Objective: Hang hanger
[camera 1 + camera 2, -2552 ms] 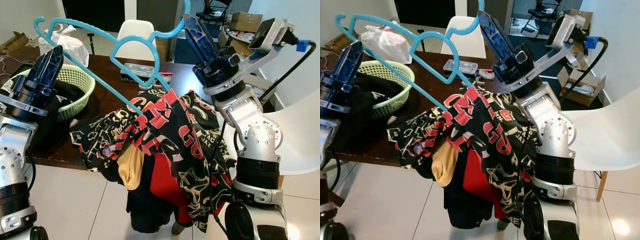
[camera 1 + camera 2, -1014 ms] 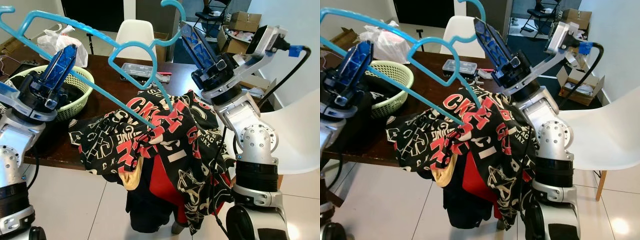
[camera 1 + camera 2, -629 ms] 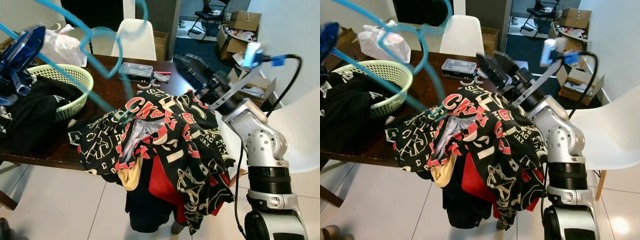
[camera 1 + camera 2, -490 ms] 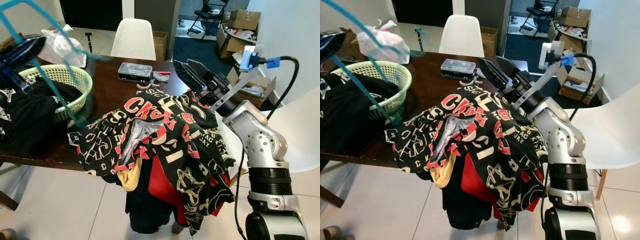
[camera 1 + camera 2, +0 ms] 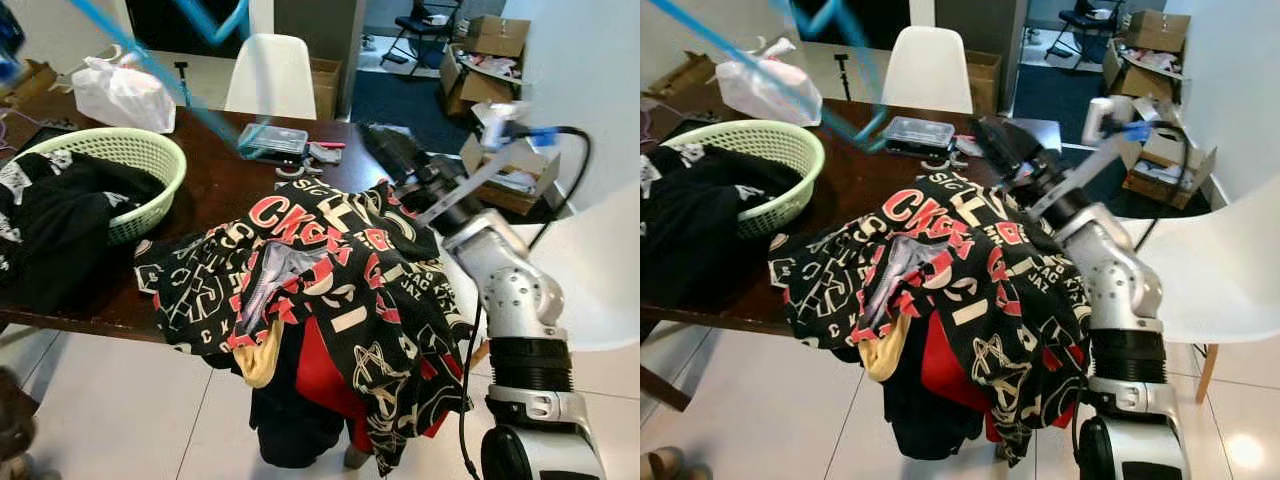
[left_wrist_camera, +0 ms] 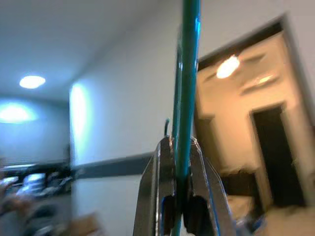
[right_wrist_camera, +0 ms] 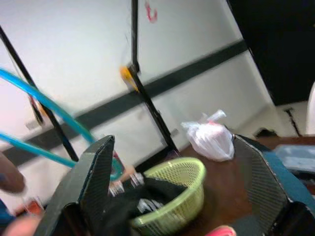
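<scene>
The blue plastic hanger (image 5: pixel 150 70) sits in the upper left of the left eye view, lifted above the bench and smeared by motion, its bars slanting down toward the middle of the frame. In the left wrist view the same hanger shows as a thin teal bar running straight up between the two fingers of the left gripper (image 6: pixel 178 209), whose jaws are clamped on it.

Below the hanger, a black shirt with red and cream lettering (image 5: pixel 320 270) lies heaped over the near edge of the dark wooden bench (image 5: pixel 215 165) and hangs down toward the tiled floor (image 5: pixel 120 410), with red and mustard cloth showing under it. At the left of the frame a light green basket (image 5: pixel 120 160) stands on the bench with black clothing (image 5: pixel 50 220) spilling out of it. Behind it lies a white plastic bag (image 5: pixel 120 95), and near the middle of the bench a clear plastic box (image 5: pixel 272 140).

The right gripper (image 7: pixel 174 189) is at the right of centre in the eye views, just above the far side of the shirt; its jaws stand wide apart with nothing between them. It is blurred there, so whether it touches the cloth is hard to say. A white chair (image 5: pixel 270 75) stands behind the bench, and cardboard boxes (image 5: pixel 490 35) sit in the upper right.
</scene>
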